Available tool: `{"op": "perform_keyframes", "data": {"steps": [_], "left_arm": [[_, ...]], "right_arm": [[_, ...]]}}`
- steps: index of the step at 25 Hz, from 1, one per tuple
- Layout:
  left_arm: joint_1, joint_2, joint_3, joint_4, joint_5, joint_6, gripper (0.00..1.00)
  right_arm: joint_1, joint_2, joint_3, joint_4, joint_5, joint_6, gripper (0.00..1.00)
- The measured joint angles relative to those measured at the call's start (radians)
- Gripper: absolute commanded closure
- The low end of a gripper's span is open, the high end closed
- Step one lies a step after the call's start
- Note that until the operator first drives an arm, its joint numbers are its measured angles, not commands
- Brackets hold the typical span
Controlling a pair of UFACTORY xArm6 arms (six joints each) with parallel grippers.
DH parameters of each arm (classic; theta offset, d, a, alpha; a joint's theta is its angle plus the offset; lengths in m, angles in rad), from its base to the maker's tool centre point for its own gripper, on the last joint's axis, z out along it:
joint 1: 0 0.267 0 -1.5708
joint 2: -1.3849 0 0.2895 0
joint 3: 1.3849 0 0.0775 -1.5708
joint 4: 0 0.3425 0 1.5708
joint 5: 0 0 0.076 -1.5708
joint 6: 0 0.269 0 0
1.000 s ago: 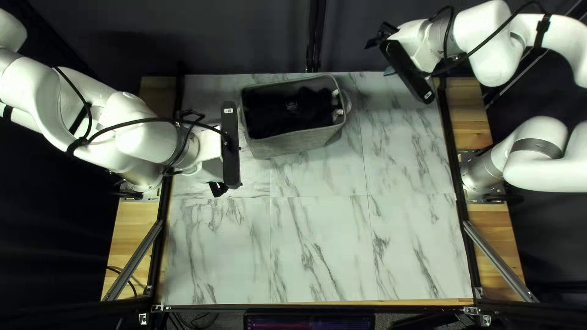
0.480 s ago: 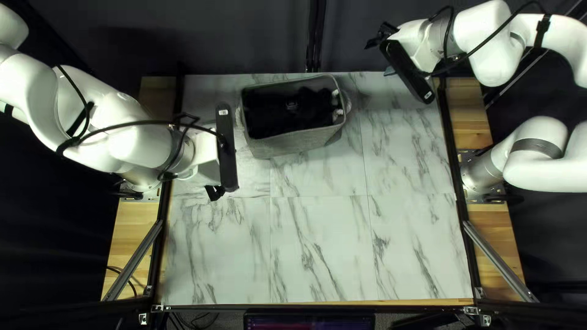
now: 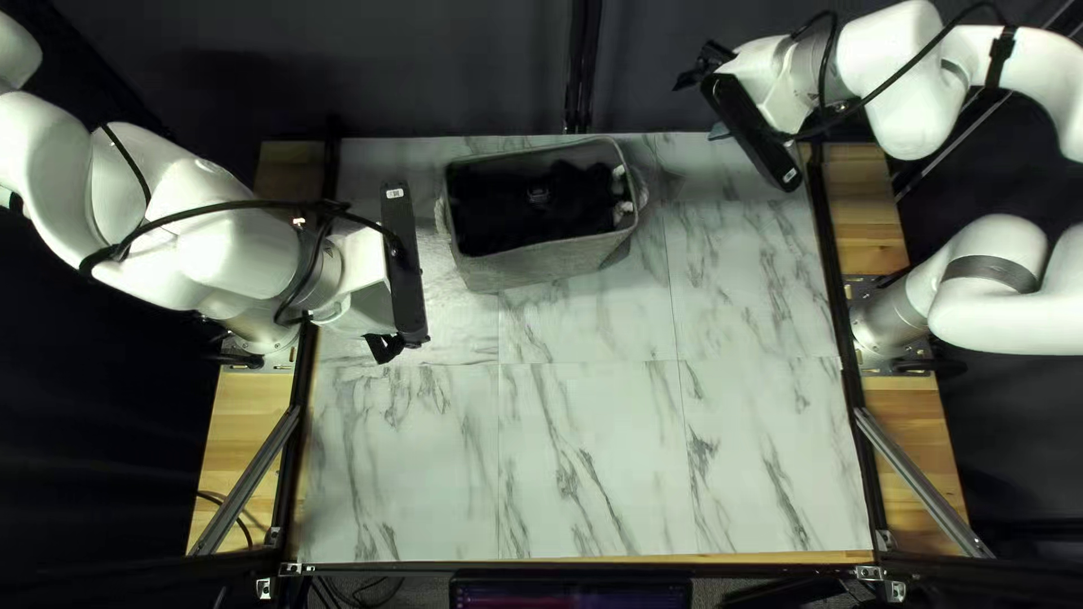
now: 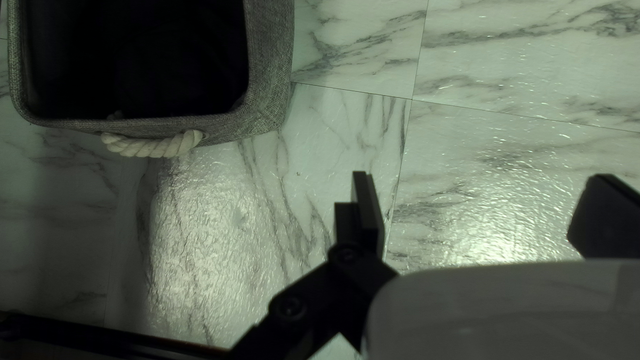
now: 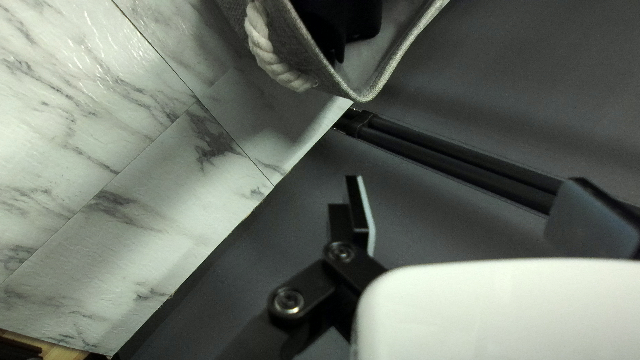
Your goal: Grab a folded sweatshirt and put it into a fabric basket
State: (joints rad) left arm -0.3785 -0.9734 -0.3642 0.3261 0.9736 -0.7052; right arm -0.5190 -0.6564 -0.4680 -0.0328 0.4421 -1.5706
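Left gripper (image 4: 485,210) and right gripper (image 5: 475,210) — fingers parted — stand clear of the basket (image 3: 542,265), presumably because the dark sweatshirt (image 3: 505,210) lies inside.

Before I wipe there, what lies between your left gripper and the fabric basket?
Only marbled tabletop lies between my left gripper and the basket, as the left wrist view shows.
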Motion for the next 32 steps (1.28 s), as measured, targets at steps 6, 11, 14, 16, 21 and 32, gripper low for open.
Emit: {"op": "perform_keyframes", "data": {"steps": [6, 11, 14, 16, 21, 32], "left_arm": [[0.000, 0.000, 0.000, 0.000, 0.000, 0.000, 0.00], [0.000, 0.000, 0.000, 0.000, 0.000, 0.000, 0.00], [0.000, 0.000, 0.000, 0.000, 0.000, 0.000, 0.00], [0.000, 0.000, 0.000, 0.000, 0.000, 0.000, 0.00], [0.000, 0.000, 0.000, 0.000, 0.000, 0.000, 0.00], [0.000, 0.000, 0.000, 0.000, 0.000, 0.000, 0.00]], "right_arm": [[0.064, -0.072, -0.022, -0.087, 0.091, 0.151, 0.00], [0.159, -0.200, -0.018, -0.202, 0.215, 0.441, 0.00], [0.212, -0.245, -0.079, -0.263, 0.324, 0.605, 0.00], [0.216, -0.258, -0.134, -0.278, 0.379, 0.663, 0.00], [0.193, -0.220, -0.295, -0.299, 0.505, 0.740, 0.00], [0.207, -0.167, -0.409, -0.345, 0.642, 0.823, 0.00]]}}
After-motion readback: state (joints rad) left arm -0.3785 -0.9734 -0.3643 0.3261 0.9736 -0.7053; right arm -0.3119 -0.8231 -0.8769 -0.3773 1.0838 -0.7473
